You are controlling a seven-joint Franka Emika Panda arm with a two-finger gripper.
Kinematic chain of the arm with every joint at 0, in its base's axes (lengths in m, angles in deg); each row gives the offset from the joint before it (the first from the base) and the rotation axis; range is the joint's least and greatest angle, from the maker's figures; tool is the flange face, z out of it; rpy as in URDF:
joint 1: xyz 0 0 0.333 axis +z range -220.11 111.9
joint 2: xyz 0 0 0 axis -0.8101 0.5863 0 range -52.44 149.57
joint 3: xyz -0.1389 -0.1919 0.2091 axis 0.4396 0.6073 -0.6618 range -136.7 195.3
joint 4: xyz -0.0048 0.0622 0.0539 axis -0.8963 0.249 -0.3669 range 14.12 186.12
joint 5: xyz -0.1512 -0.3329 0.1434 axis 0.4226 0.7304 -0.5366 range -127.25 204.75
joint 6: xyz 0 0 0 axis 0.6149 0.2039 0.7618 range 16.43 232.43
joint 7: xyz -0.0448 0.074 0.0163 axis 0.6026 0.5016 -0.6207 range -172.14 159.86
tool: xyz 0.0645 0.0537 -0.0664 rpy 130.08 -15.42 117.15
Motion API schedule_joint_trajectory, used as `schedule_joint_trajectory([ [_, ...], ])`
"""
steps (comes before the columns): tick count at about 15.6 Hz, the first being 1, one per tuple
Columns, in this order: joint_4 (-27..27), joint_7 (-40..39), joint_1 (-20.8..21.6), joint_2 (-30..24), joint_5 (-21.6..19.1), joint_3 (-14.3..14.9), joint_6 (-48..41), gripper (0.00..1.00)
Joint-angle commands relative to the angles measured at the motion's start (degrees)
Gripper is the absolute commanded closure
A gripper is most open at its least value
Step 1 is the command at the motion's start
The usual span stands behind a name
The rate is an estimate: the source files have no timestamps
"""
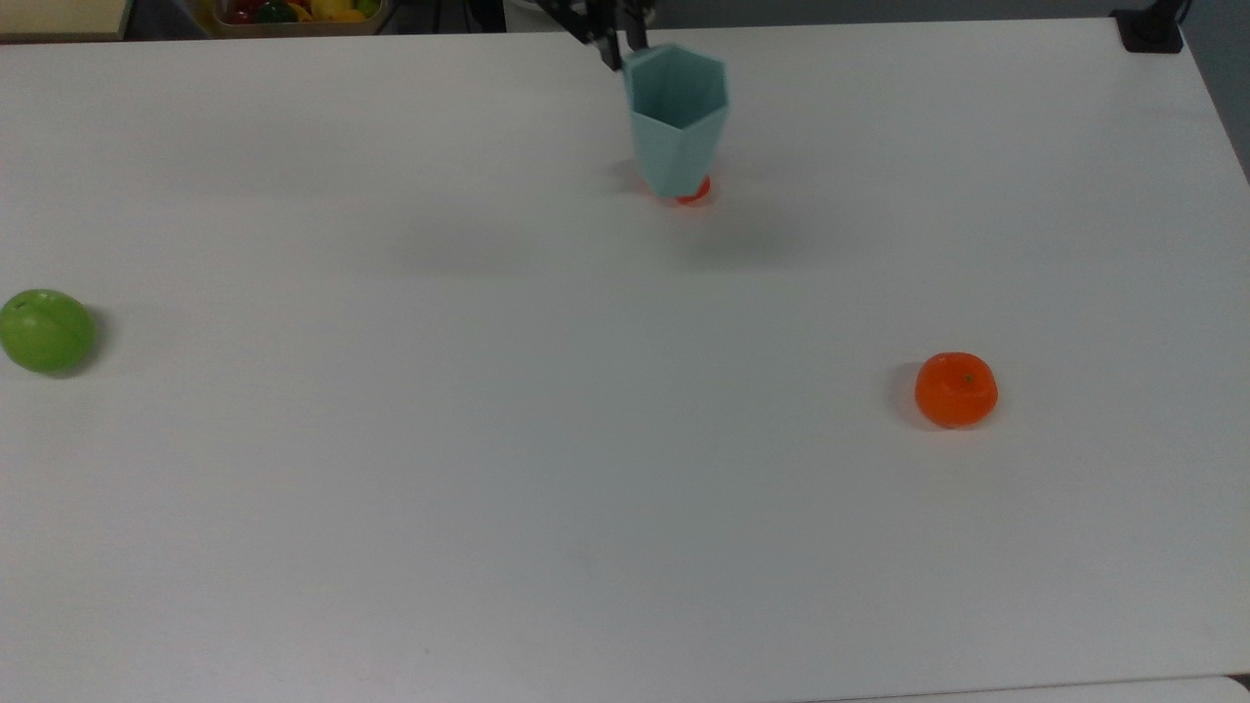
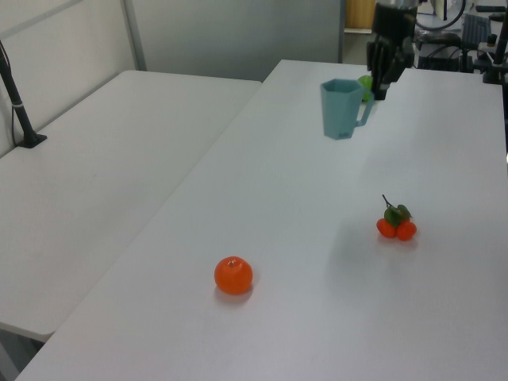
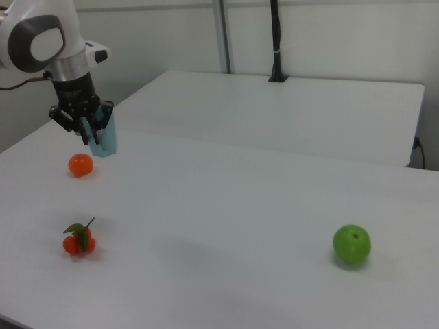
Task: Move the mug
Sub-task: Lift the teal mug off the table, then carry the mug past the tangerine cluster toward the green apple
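One mug [image 1: 676,117], pale teal and faceted, hangs above the white table [image 1: 488,488] at twelve o'clock in the top view, its handle pinched in my gripper [image 3: 91,122]. The orange [image 1: 956,390] sits at four o'clock, the green apple [image 1: 45,330] at nine.
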Motion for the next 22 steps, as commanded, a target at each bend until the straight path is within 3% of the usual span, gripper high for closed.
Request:
schedule_joint_trajectory([
  [1, 1.2, 1.2, 1.0, -3.4, -1.2, 5.7, -5.3, 1.00],
  [5, 2.3, 1.0, 0.9, -3.1, -0.4, 10.6, -8.1, 1.00],
  [9, 4.2, 0.1, 0.4, -2.4, 2.9, 14.4, -7.4, 1.00],
  [15, 14.2, -0.4, -1.2, -1.7, 6.5, 14.6, 3.0, 1.00],
  [22, 23.2, -0.2, -3.2, -0.3, 6.7, 14.6, 17.0, 1.00],
])
